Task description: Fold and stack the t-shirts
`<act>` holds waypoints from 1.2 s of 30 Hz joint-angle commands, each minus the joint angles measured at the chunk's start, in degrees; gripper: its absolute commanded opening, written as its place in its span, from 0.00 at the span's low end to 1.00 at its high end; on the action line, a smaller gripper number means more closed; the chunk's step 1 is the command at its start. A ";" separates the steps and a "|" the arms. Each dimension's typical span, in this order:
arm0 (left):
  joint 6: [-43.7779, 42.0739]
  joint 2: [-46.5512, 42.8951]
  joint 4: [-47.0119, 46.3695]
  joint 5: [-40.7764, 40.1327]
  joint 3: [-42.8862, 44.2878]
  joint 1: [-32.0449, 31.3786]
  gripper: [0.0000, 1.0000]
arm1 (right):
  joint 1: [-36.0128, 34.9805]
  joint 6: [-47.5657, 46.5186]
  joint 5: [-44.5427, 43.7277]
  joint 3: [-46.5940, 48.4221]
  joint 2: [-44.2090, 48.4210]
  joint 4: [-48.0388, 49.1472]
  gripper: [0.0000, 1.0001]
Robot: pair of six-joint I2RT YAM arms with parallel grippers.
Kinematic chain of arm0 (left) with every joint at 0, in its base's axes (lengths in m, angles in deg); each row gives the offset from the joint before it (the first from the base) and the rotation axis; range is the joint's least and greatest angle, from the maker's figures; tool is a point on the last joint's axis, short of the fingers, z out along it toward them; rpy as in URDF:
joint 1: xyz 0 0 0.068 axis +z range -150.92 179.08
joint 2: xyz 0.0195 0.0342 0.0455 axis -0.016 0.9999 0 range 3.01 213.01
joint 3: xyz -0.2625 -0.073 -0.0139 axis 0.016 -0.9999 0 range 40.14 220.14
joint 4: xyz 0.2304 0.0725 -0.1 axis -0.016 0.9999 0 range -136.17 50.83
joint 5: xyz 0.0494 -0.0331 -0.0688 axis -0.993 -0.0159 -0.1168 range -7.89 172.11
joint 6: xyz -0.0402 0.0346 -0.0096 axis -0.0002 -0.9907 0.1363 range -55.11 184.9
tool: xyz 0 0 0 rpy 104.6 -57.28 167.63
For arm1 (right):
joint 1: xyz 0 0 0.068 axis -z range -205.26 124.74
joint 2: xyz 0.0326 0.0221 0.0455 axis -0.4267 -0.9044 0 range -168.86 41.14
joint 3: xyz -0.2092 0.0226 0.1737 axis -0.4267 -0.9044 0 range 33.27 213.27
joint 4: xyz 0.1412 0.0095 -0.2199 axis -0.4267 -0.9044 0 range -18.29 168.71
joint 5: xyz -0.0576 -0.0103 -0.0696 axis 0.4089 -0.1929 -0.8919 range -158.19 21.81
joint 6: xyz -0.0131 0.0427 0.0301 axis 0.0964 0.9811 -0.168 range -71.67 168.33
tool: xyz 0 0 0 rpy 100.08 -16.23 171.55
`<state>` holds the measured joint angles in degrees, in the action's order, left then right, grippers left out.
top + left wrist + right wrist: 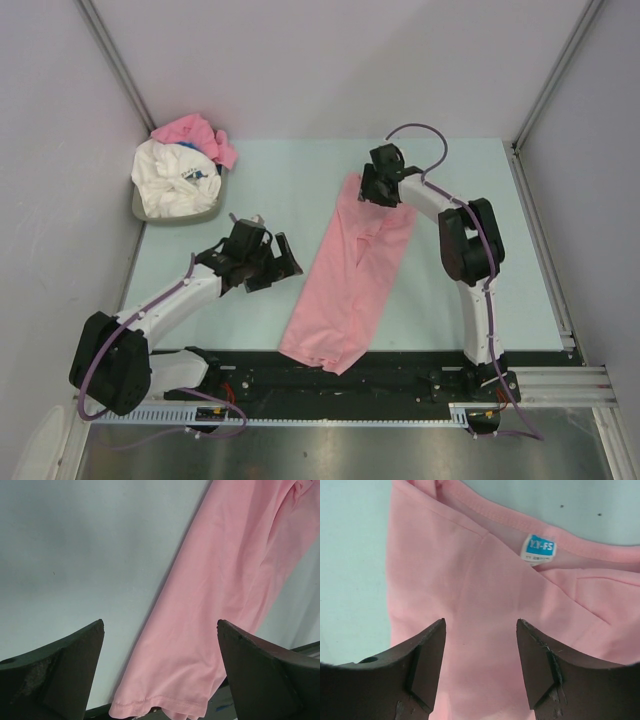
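Observation:
A light-pink t-shirt [350,275] lies folded lengthwise in a long strip down the middle of the table, its hem over the near edge. My right gripper [378,190] is open above its collar end; the right wrist view shows the pink cloth [485,595] between the spread fingers and a blue neck label [540,546] beyond them. My left gripper [278,262] is open and empty, just left of the shirt; the left wrist view shows the hem [165,700]. A white t-shirt with a blue print [175,180] and another pink t-shirt [195,132] lie bunched in a basket.
The grey basket [180,215] stands at the table's far left corner by the wall. Metal frame rails run along the right side [540,240]. The black front rail [300,375] lies under the shirt's hem.

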<state>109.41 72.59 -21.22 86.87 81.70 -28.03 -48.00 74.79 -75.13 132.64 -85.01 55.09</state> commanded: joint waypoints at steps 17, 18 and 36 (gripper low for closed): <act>-1.36 0.90 -1.83 0.78 -0.43 2.06 1.00 | -0.02 1.49 4.04 3.96 -9.81 -1.16 0.64; -1.36 1.08 -2.01 0.87 -0.34 2.15 1.00 | -0.11 1.58 4.65 5.73 -10.69 -3.17 0.64; -1.62 9.34 -3.33 0.52 5.99 5.66 1.00 | -1.25 6.32 13.97 32.80 -29.32 -11.28 0.71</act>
<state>108.36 81.20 -23.05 87.46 84.89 -23.83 -48.09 78.24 -66.17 163.92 -105.69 45.00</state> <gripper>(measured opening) 0.996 0.694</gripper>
